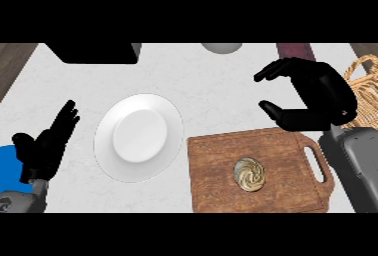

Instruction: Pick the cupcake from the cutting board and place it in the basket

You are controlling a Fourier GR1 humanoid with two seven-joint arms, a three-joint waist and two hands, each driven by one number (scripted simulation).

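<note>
One head view. On the pale surface (221, 85), the cupcake (251, 174) sits near the middle of the wooden cutting board (214, 175). Beyond the board's far edge and just beside the basket (365, 85), the right robot hand (332, 97) hovers with fingers and thumb spread in a wide C, holding nothing. Left of the white plate (139, 135), the left robot hand (44, 145) rests open, fingers up.

basket (365, 75) partly behind the right hand (325, 97), past the edge; blue object (7, 165) behind the left hand (44, 147)
</note>
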